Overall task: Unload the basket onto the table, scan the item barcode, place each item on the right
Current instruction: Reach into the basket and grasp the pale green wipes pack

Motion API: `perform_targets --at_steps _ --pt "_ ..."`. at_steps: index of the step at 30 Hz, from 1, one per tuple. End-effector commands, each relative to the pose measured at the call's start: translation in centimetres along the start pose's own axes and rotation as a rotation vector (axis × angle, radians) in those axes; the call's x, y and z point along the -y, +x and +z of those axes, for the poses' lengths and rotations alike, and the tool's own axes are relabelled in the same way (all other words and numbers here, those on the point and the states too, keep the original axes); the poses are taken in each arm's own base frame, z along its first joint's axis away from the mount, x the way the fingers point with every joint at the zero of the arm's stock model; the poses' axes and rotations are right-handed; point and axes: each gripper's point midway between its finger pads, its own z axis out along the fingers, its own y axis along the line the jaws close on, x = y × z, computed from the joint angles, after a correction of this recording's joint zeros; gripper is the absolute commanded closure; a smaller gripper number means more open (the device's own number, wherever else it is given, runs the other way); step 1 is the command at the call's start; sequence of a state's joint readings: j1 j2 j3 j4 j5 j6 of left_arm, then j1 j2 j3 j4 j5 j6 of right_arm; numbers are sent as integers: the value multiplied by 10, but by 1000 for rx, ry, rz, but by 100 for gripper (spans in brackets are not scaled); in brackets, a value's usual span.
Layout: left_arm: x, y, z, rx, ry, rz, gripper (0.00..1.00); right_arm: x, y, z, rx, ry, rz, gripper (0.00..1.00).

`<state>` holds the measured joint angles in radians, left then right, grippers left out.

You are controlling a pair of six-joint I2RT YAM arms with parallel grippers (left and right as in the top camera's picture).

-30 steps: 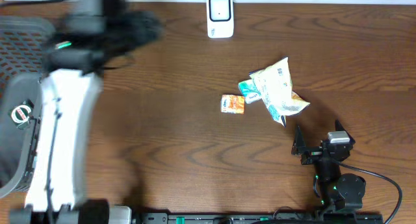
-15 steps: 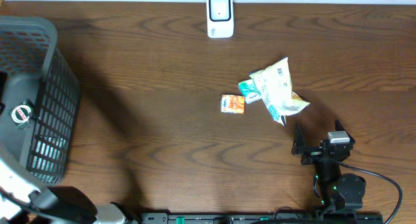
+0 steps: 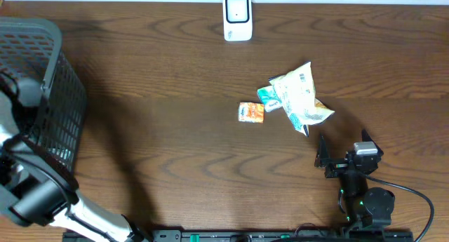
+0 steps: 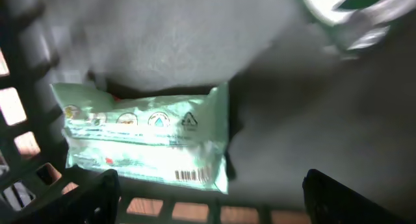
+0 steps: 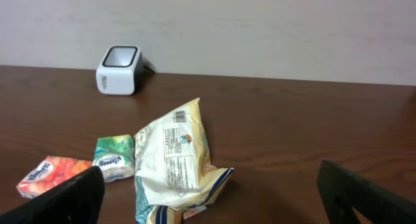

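Left arm [image 3: 42,200] white, black joints — right hand [image 3: 342,154] black, two-fingered.

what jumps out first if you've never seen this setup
A pale crumpled snack bag lies right of the middle of the table, with an orange tissue pack and a green tissue pack beside it. A white scanner stands at the far edge. At the left, a dark basket holds a green packet, barcode showing.
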<state>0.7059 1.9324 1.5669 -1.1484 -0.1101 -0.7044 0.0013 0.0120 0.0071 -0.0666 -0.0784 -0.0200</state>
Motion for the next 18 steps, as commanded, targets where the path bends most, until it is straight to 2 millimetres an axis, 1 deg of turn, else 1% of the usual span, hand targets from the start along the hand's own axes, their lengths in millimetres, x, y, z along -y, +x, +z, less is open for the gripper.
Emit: perform_targets --at_steps 1,4,8,9,10,11,12,13,14,15,16,17,18 --pt "-15 7 29 0 -150 -45 11 -3 0 0 0 -13 -15 1" --pt "-20 14 48 -36 -195 -55 11 -3 0 0 0 -13 -15 1" --pt "-24 18 62 -53 -242 -42 12 -3 0 0 0 -13 -15 1" --pt "-24 18 64 -56 -246 -41 16 -3 0 0 0 -13 -15 1" --pt "-24 18 65 -57 -247 -40 23 -3 0 0 0 -13 -15 1" --pt "-24 19 66 -59 -249 -39 39 -3 0 0 0 -13 -15 1" --pt "-24 19 66 -60 -249 -40 50 -3 0 0 0 -13 -15 1" --pt "-24 19 66 -59 -249 -40 66 -3 0 0 0 -13 -15 1" --pt "-24 19 66 -60 -249 -40 73 -3 0 0 0 -13 -15 1" --pt "-24 19 66 -60 -249 -40 76 -3 0 0 0 -13 -15 1" --pt "-24 19 66 -63 -246 -40 89 -3 0 0 0 -13 -15 1" --pt "-22 21 66 -74 -237 -41 92 -3 0 0 0 -13 -15 1" --pt "-19 24 66 -90 -221 -44 92 -3 0 0 0 -13 -15 1"
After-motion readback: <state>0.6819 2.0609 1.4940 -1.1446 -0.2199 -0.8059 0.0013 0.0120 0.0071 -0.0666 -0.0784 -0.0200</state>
